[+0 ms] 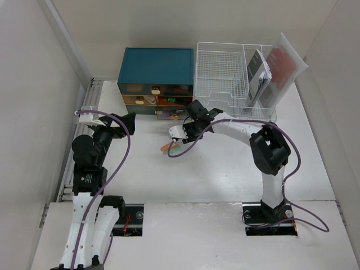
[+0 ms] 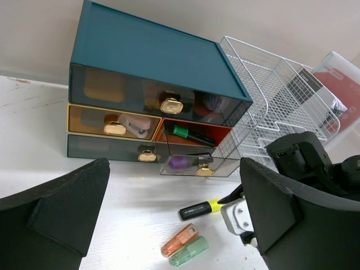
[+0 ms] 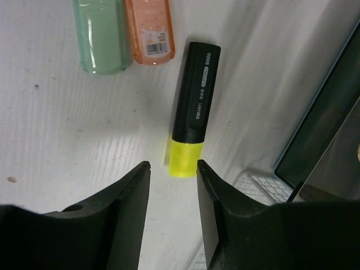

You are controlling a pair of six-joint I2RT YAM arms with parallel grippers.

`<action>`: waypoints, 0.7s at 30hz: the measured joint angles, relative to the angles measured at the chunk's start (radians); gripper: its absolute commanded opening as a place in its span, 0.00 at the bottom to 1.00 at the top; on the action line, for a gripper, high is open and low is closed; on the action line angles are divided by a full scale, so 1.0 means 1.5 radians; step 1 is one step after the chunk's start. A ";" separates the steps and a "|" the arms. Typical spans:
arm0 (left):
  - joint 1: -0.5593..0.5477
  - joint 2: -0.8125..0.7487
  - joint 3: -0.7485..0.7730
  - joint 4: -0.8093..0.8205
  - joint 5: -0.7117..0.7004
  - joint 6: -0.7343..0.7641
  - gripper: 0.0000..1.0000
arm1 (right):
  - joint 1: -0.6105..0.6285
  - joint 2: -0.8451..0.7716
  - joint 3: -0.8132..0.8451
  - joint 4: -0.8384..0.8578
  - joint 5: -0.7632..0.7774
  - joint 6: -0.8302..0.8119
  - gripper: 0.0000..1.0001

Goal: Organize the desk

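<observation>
Right up close, the right pincer (image 3: 172,166) is half open, its two black fingers either side of the yellow cap of a highlighter (image 3: 194,95). It has hold of nothing that I can see. The pen lies flat on the white desk (image 1: 225,169), which stretches out under everything here. The pen sits at a slant to the jaws, and that's the worry. A pinch on the cap end alone could let the black body swing or squirt free. It might even roll into the orange tube (image 3: 149,31) and green tube (image 3: 101,36) just beside it. The part-open drawer (image 2: 197,165) of the teal drawer box (image 2: 152,56) is close on the right, so a finger could clip it. Off to the side, the left pincer (image 2: 174,169) hangs wide open and empty.
</observation>
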 measured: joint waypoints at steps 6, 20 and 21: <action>0.000 -0.003 0.000 0.000 0.000 0.000 1.00 | 0.009 0.028 0.019 0.016 0.043 0.012 0.46; 0.000 -0.012 0.000 0.001 0.001 0.000 1.00 | 0.025 0.092 0.113 -0.018 0.082 0.019 0.50; 0.000 -0.013 0.000 0.001 0.001 0.000 1.00 | 0.025 0.095 0.118 -0.025 0.082 0.019 0.50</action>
